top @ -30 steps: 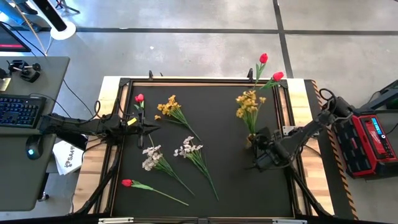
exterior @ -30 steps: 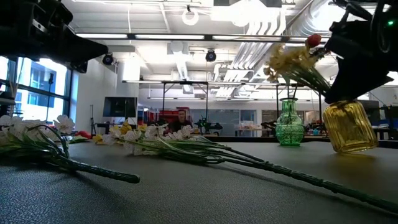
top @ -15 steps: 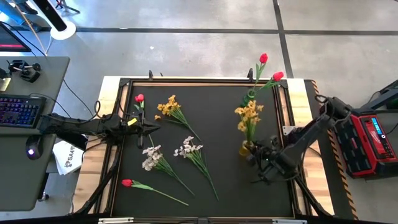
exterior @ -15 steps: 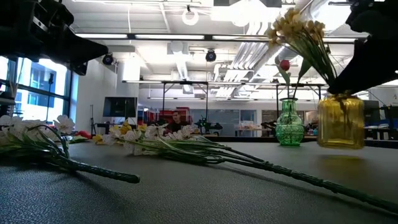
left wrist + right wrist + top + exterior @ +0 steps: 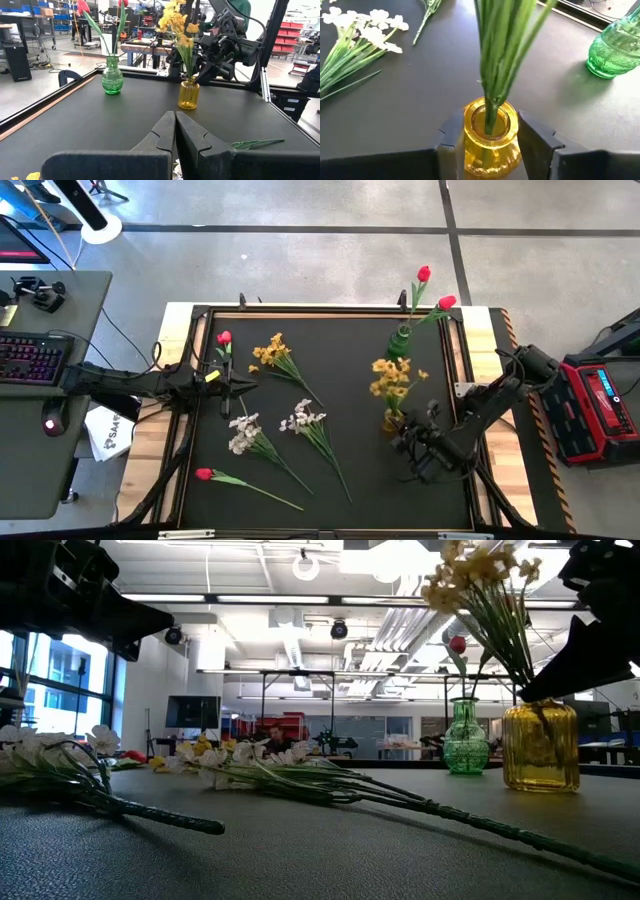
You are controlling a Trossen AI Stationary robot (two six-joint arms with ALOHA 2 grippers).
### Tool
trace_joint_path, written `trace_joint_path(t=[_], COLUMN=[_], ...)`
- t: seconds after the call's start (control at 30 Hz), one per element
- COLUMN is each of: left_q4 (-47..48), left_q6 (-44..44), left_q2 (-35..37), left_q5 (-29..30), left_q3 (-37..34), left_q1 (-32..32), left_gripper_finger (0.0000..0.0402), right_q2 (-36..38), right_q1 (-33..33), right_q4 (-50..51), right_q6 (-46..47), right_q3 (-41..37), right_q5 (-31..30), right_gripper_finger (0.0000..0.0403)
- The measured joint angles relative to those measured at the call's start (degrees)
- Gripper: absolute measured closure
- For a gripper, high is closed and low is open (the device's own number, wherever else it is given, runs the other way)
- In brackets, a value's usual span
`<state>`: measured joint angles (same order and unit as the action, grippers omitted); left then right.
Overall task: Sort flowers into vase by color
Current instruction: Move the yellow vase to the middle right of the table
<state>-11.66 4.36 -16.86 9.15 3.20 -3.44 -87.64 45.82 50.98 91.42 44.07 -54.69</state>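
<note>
Only partly legible text: white bag (image 5: pixel 103 434) on the floor beside the counter's left edge, dark letters starting "SA", rest can't be made out. Red case (image 5: pixel 598 412) at the right edge has a small white mark on its lid, too small to read. Nothing legible on the vases, flowers, arms or counter, and no readable signs in the room behind.
</note>
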Motion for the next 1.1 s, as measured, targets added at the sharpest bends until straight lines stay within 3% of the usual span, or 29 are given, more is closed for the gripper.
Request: trace_joint_path(t=[0.47, 0.77, 1.1], left_q4=[0.0, 0.0, 0.0], left_q6=[-0.5, -0.5, -0.5], left_q2=[0.0, 0.0, 0.0], left_q5=[0.0, 0.0, 0.0], left_q3=[0.0, 0.0, 0.0], left_q1=[0.0, 0.0, 0.0], left_gripper_finger=[0.0401, 0.0401, 0.0401], right_q2=[0.0, -0.1, -0.1], right_q1=[0.4, 0.6, -0.3], right_q4=[3.3, 16.5, 16.7], right_q6=[-0.5, -1.9, -1.9], right_q3=[2.2, 9.3, 9.7], right_q5=[4.1, 9.5, 10.7], right_gripper_finger=[0.0142, 0.0137, 0.0137])
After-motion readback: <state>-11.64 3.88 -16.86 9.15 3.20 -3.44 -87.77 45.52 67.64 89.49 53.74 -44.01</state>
